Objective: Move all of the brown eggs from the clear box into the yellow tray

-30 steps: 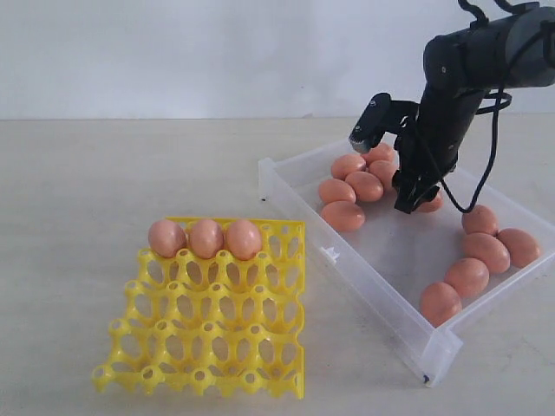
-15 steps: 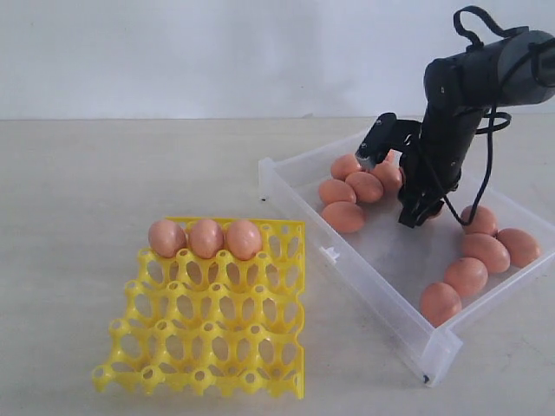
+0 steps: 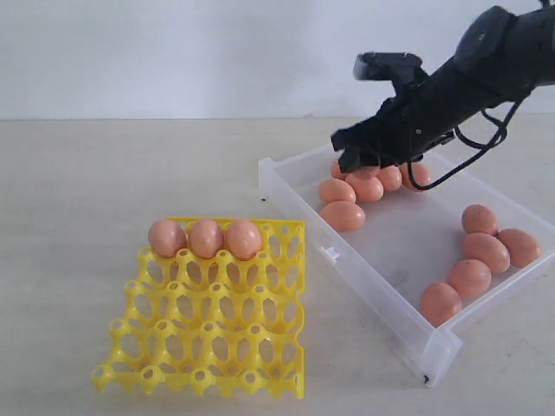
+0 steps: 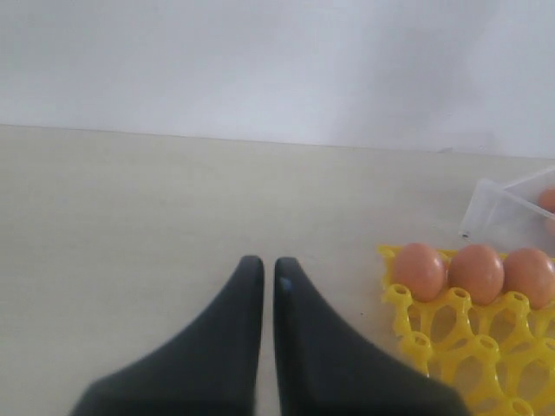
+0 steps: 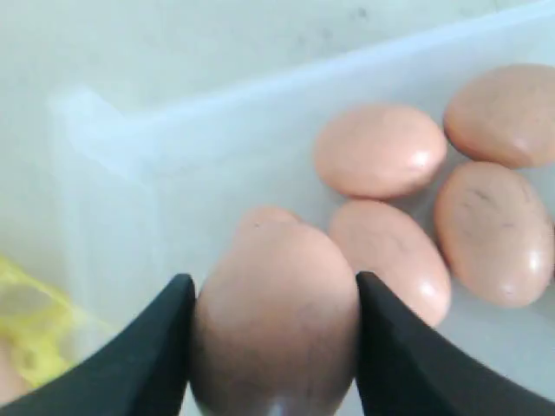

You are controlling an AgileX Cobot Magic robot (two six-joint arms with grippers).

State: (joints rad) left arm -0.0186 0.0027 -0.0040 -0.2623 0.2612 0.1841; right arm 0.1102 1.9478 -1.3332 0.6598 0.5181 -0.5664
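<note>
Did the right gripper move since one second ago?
Yes. The right gripper rose and went left, toward the left corner of the clear box, holding a brown egg.

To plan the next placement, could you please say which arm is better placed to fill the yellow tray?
The right. Its hand grips a brown egg at the clear box, so it only needs to carry it to the yellow tray. The left hand is shut and empty beside the tray.
</note>
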